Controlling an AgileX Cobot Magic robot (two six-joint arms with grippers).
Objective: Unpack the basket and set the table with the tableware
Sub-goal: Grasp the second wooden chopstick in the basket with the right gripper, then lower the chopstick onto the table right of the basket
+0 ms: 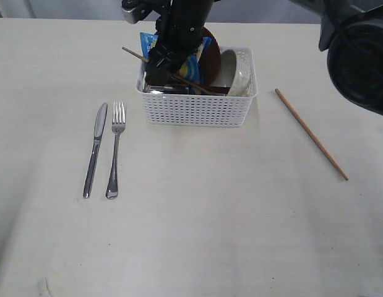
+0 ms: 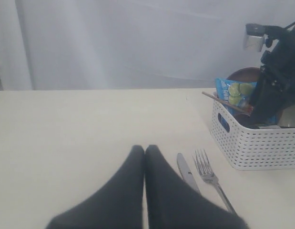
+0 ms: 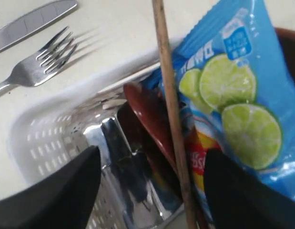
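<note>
The white basket (image 1: 194,111) stands at the table's (image 1: 191,235) far middle. It holds the off-white bowl (image 1: 239,73), the brown plate (image 1: 211,46), one chopstick (image 1: 134,53) and a blue chip bag (image 1: 146,42). My right gripper (image 1: 169,62) reaches across into the basket's left end. It is open (image 3: 152,152) around the chopstick (image 3: 170,105), with the red-brown spoon (image 3: 149,119) and the steel cup (image 3: 121,164) just below. The knife (image 1: 95,148) and fork (image 1: 116,151) lie side by side left of the basket. The second chopstick (image 1: 310,133) lies to the right. My left gripper (image 2: 145,149) is shut and empty, well above the table, back from the knife (image 2: 187,171).
The chip bag (image 3: 233,90) leans against the plate behind the chopstick. A dark bulk of the right arm (image 1: 358,55) fills the exterior view's top right corner. Pale curtains hang behind the table's far edge.
</note>
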